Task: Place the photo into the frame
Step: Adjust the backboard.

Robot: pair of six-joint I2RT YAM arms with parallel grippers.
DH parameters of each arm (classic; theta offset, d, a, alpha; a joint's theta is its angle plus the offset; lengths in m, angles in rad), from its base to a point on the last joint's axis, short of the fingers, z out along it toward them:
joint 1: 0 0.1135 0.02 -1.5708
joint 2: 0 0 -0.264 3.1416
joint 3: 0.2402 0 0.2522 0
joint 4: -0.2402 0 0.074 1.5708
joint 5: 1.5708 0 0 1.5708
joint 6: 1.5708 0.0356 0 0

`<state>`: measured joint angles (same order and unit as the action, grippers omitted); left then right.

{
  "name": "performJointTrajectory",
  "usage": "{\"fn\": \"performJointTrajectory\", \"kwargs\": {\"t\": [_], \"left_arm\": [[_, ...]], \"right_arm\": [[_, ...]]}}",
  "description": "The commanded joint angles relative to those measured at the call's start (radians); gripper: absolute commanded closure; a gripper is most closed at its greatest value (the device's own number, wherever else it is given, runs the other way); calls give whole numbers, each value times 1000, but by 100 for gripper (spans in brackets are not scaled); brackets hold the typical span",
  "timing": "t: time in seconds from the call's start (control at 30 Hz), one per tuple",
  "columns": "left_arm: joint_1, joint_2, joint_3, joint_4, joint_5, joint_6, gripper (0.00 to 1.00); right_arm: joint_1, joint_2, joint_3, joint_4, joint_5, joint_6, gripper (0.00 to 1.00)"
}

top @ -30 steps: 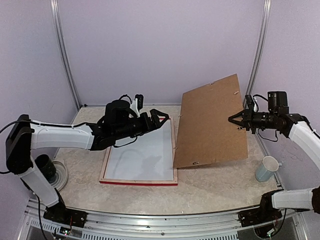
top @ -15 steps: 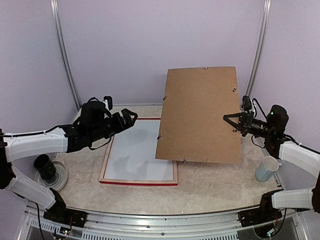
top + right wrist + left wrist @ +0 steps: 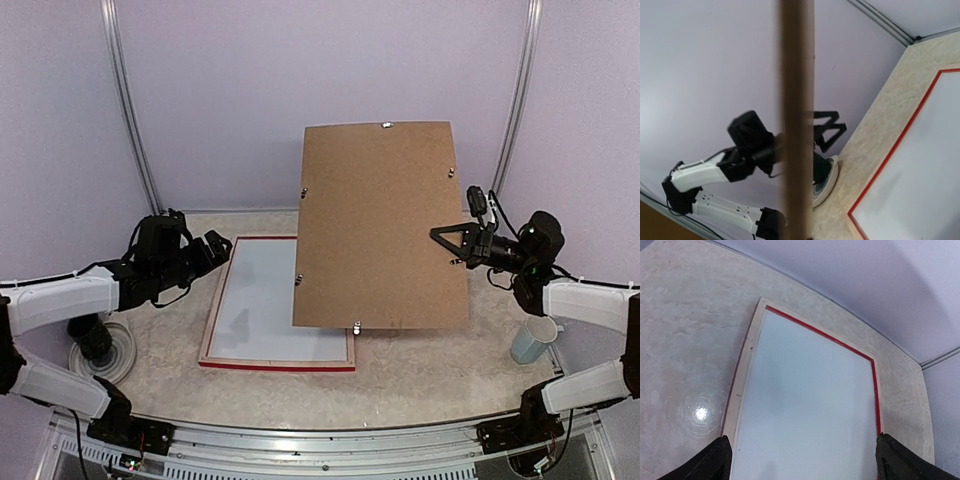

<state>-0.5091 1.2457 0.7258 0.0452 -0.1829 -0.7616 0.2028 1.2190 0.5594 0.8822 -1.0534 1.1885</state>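
Marbled table [image 3: 420, 385]: frame [image 3: 275, 363] flat (red edge), pale cup [image 3: 533, 338] right, plate [image 3: 122, 350] left.

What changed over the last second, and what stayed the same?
The right gripper, shut on the edge of the brown backing board throughout, swung it left until it covers the right side of the frame in the top view. The open left gripper drew back left, off the frame. The frame and the pale cup kept their places.

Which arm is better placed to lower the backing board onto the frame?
Right: the right claw is shut on the backing board above the frame; the left claw is open and empty.
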Motion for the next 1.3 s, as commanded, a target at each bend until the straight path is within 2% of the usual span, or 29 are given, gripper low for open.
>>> {"fn": "performJointTrajectory", "kwargs": {"t": [0.0,0.17,0.33,0.63,0.8,0.97,1.27], "left_arm": [[47,-50,-96,50,57,-18,1],[-16,-125,-134,83,46,-4,1],[-192,-185,-66,-18,-116,57,1],[-484,-177,83,-154,-339,158,1],[-626,-93,197,-234,-446,225,1],[-737,21,319,-292,-495,303,1],[-855,256,495,-404,-555,384,1]], "right_arm": [[26,18,16,141,35,32,100],[39,50,23,149,59,38,100],[45,106,24,154,81,72,100],[62,232,-17,300,98,180,100],[71,290,-30,313,108,204,100],[75,353,-56,407,111,271,100],[89,385,-54,406,122,285,100]]}}
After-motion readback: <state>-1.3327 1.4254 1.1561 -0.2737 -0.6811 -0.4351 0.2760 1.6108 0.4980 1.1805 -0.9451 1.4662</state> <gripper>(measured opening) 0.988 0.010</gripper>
